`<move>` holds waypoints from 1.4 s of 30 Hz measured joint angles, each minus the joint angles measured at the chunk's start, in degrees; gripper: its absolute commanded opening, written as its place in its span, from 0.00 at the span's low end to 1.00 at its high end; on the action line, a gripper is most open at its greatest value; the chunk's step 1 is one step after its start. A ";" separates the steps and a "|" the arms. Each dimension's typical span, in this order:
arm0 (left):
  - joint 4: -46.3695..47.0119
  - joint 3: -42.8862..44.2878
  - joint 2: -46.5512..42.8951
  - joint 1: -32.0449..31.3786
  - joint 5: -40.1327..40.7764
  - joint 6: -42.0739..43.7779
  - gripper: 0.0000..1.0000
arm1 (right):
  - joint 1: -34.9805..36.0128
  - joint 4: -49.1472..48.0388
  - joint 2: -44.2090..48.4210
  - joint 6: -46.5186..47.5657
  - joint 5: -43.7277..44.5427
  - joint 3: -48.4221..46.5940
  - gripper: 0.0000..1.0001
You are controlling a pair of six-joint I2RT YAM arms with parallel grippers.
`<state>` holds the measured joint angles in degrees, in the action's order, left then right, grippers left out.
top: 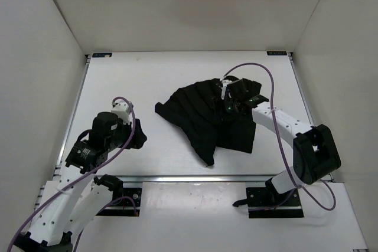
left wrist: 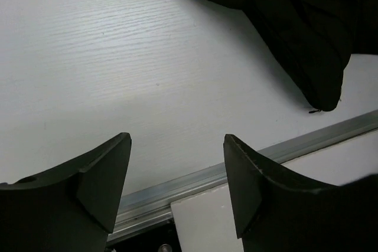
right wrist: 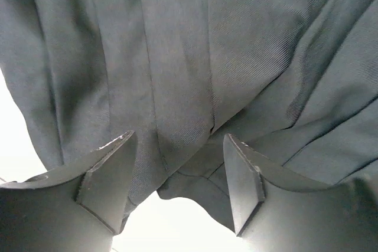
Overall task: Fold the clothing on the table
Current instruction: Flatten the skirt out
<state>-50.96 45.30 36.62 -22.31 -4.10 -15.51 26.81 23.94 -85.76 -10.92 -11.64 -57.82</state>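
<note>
The right gripper point(right wrist: 177, 138) hovers with jaws apart over the far right part of the black pleated skirt point(top: 204, 116), clamping nothing. To fold well, I judge it should come down on a clean outer edge, not a bunched pleat. The left gripper point(left wrist: 177, 140), jaws also apart, hangs over bare table point(top: 130, 81) by the front rail point(left wrist: 307, 146), clear of the cloth. The skirt lies rumpled right of centre. Its pleats fan out toward the far left edge, and its long axis is roughly diagonal.
</note>
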 measured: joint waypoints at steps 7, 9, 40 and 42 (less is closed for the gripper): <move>-0.02 -0.04 0.13 -0.13 0.66 -1.03 0.99 | 0.72 -0.85 0.00 0.81 -0.20 -0.79 0.61; 0.00 -0.07 -0.59 -0.48 0.72 -1.07 0.98 | 2.45 -1.16 -1.81 0.85 0.35 -0.79 0.61; 13.77 -14.27 -5.64 2.82 -14.60 -15.41 0.75 | 6.03 -13.38 10.82 -9.84 -5.73 6.43 0.54; 13.73 -18.58 -5.79 2.99 -13.57 -18.88 0.72 | 4.74 -11.65 14.49 -11.47 -4.11 13.29 0.55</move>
<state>-37.23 26.72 30.83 -19.31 -17.67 -34.39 31.55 12.29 -71.26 -22.39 -15.75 -44.53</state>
